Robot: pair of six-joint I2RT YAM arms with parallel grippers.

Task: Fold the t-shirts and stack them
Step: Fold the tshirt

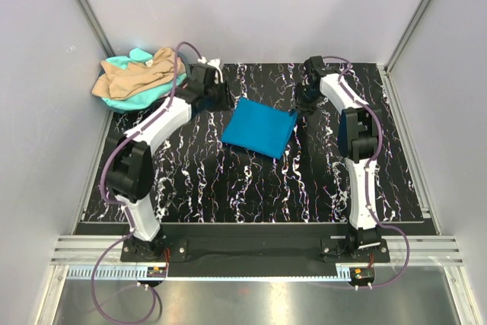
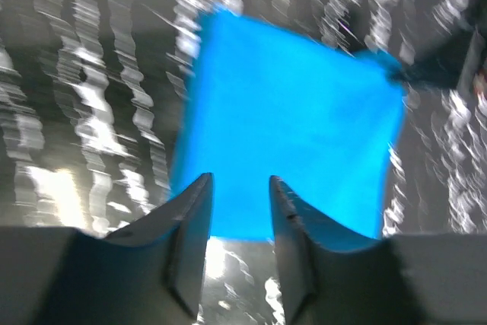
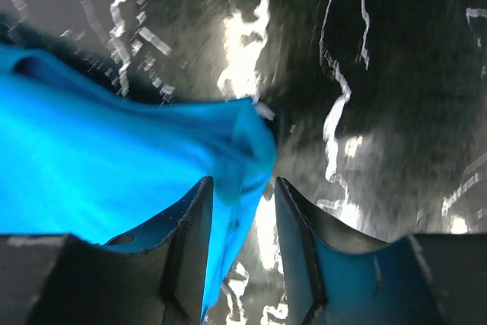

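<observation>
Shirt: bright blue cloth t-shirt [image 1: 259, 127], folded square, flat mid-far on the black veined table [image 1: 228, 188].
Handling: probably light and limp; pinch two corners of a folded edge.
Left gripper [image 2: 237, 180]: jaws apart, empty, by its left corner.
Right gripper [image 3: 242, 182]: jaws apart, right corner loose between.
Pile: tan and mint shirts [image 1: 137, 81], far left.

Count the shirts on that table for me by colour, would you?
Blue shirt, folded flat: 1
Tan shirt, crumpled in the far left heap: 1
Turquoise shirt, under the tan one: 1
Total: 3 in view; the heap may hide more.
</observation>
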